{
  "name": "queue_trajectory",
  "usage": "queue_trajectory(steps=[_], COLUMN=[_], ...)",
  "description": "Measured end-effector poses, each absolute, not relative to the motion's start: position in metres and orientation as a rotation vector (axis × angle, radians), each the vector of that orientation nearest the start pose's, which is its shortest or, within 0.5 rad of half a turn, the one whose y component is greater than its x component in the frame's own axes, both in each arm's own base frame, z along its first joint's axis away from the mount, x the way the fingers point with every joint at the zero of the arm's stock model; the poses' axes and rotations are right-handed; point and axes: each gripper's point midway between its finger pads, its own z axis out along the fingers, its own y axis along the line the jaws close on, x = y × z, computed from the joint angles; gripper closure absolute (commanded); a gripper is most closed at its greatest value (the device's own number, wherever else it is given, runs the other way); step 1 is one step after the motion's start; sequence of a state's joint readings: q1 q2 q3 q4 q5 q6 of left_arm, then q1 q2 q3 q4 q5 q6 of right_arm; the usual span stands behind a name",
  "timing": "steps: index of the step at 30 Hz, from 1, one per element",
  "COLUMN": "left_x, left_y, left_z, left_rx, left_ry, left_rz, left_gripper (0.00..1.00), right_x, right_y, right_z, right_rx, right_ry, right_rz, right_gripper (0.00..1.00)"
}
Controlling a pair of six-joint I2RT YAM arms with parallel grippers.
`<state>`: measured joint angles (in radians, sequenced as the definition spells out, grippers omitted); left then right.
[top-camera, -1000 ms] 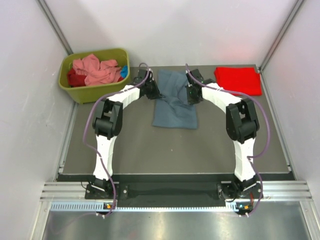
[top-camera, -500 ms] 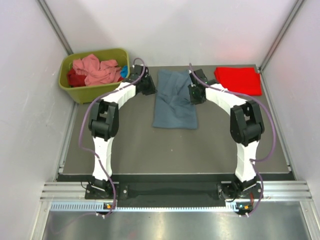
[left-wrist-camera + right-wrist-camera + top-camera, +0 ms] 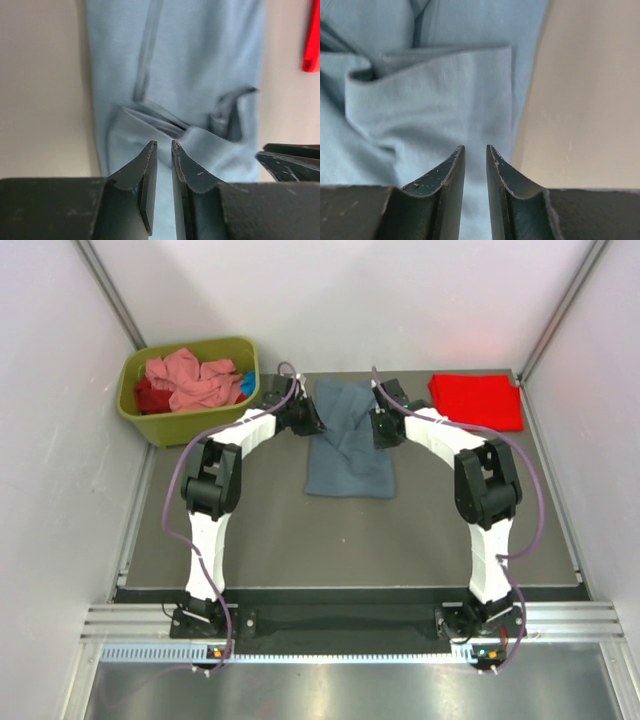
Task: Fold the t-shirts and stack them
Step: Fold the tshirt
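Plain slate blue-grey tee (image 3: 348, 445) at centre, on dark grey table (image 3: 330, 540). Bright red tee (image 3: 478, 400) at far right. Far-left bin (image 3: 185, 425) was olive green & held salmon pink tee (image 3: 195, 380), dark red tee (image 3: 148, 397), bright blue cloth (image 3: 248, 383). Arms (image 3: 205, 535) were white w/ black joints, purple cables (image 3: 172, 510).

Left arm (image 3: 205, 540), right arm (image 3: 483, 552) showing white shells, black joints, purple cables (image 3: 178, 480); left gripper (image 3: 163, 143) fingers (image 3: 129, 189) looking dark, scuffed
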<state>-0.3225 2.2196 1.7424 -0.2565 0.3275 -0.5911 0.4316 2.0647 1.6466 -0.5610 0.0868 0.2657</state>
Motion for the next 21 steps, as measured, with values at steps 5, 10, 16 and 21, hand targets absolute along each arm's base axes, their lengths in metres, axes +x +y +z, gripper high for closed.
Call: queue_trajectory(steps=[5, 10, 16, 21], left_x=[0.534, 0.547, 0.548, 0.55], left_y=[-0.254, -0.249, -0.244, -0.239], left_z=[0.042, 0.049, 0.049, 0.055], left_rx=[-0.171, -0.163, -0.145, -0.113], left_ry=[2.449, 2.414, 2.416, 2.424], left_rz=[-0.762, -0.717, -0.686, -0.639], left_gripper=[0.77, 0.75, 0.67, 0.65], right_x=[0.473, 0.48, 0.487, 0.495], right_y=[0.203, 0.193, 0.186, 0.185], right_z=[0.043, 0.035, 0.038, 0.047], right_rx=[-0.157, -0.143, -0.147, -0.166], right_ry=[2.57, 2.574, 2.563, 2.539], right_rz=[0.156, 0.156, 0.175, 0.207], right_gripper=[0.76, 0.73, 0.73, 0.73])
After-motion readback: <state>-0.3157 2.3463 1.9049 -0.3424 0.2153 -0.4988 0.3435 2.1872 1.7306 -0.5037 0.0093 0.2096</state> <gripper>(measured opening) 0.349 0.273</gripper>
